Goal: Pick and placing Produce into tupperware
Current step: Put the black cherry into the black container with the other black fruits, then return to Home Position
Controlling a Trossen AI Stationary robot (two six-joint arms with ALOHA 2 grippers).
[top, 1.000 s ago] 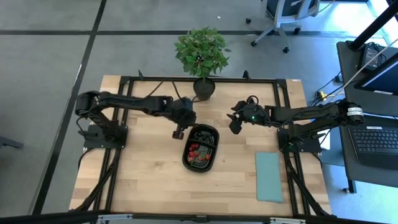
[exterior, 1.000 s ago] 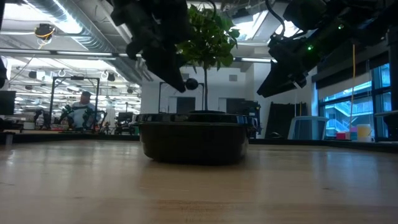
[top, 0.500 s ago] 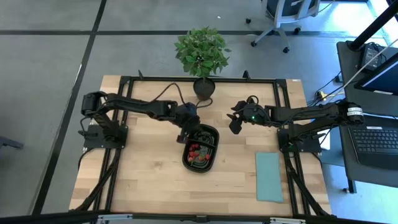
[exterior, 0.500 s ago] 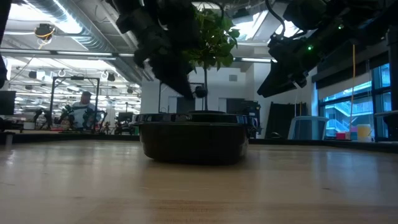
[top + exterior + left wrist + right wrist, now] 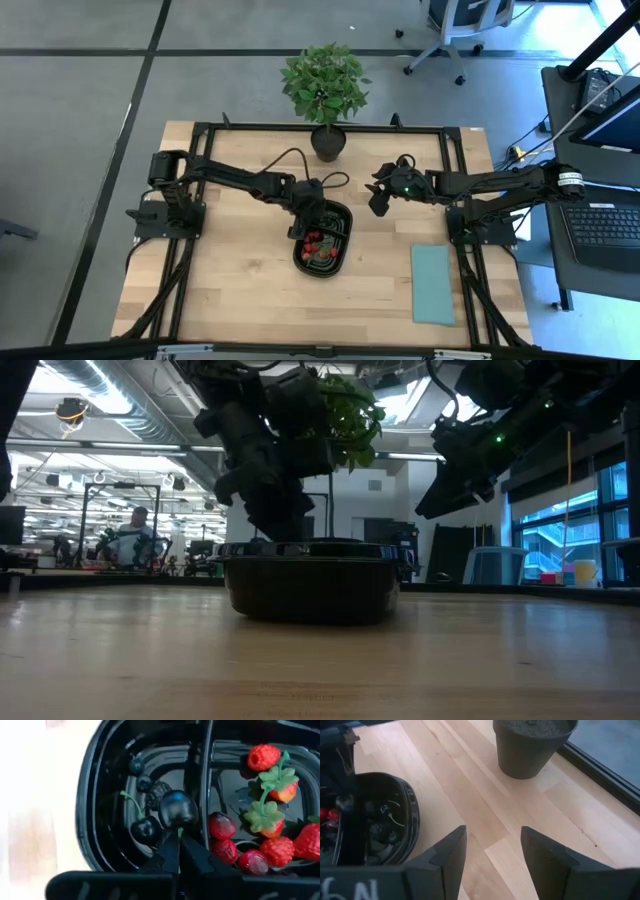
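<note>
- Wood table fills the foreground, an open workshop room sits behind it in the low view, and a person is seated far back there.
- Nearest the front edge on the right lies a flat teal sheet, well apart from the action.
- Mid-table sits the black tray, oval, split by a central divider.
- Fruit is piled in it: red berries and strawberries in one compartment, dark cherries and a blackberry in the other.
- Left gripper hangs right over the tray's left rim, fingers pinched together on the green stem of a dark cherry.
- That cherry dangles at the fingertips, above the dark-fruit compartment, right beside the divider.
- Right gripper hovers off the tray's far right side, clear of it, jaws parted and holding nothing.
- Beyond both, at the table's far edge, stands a dark pot with a leafy plant.
- Past the table, an office chair stands on the grey floor.
</note>
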